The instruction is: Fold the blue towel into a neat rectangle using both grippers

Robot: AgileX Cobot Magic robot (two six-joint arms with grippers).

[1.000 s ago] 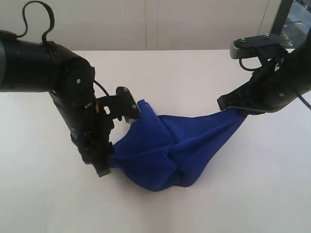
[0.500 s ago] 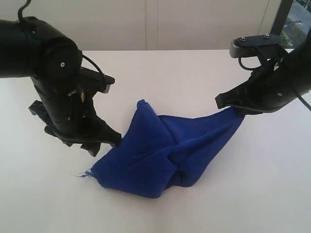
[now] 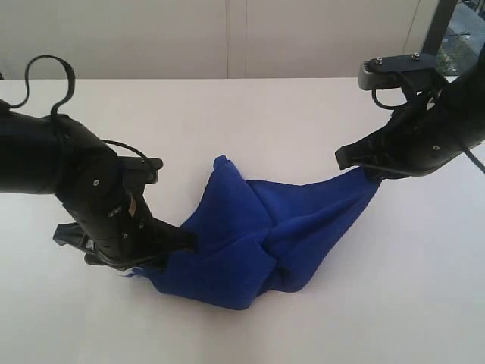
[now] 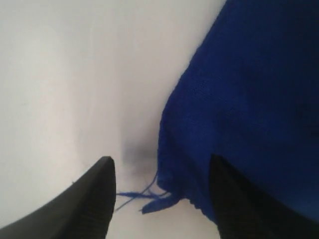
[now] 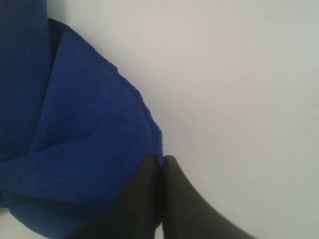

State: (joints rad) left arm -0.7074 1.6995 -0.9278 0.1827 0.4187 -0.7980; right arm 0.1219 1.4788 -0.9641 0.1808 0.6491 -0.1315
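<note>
The blue towel (image 3: pixel 258 231) lies crumpled on the white table, and its right end is lifted off the surface. My right gripper (image 3: pixel 365 168) is shut on that raised corner; in the right wrist view the closed gripper (image 5: pixel 162 160) pinches the towel's edge (image 5: pixel 84 134). My left gripper (image 3: pixel 173 249) is low at the towel's near-left corner. In the left wrist view it stands open (image 4: pixel 160 164), with the towel's corner (image 4: pixel 249 89) and a loose blue thread (image 4: pixel 137 195) between its fingers. One finger (image 4: pixel 234 199) overlaps the cloth.
The white table (image 3: pixel 303 114) stretches around the towel, with a pale wall behind it. A dark frame (image 3: pixel 439 26) stands at the back right. Black cables loop above the left arm (image 3: pixel 76 174).
The left arm swung out to the left, then dropped low to the towel's near-left corner. That corner spread out flat on the table. The right gripper has kept its hold and not moved.
</note>
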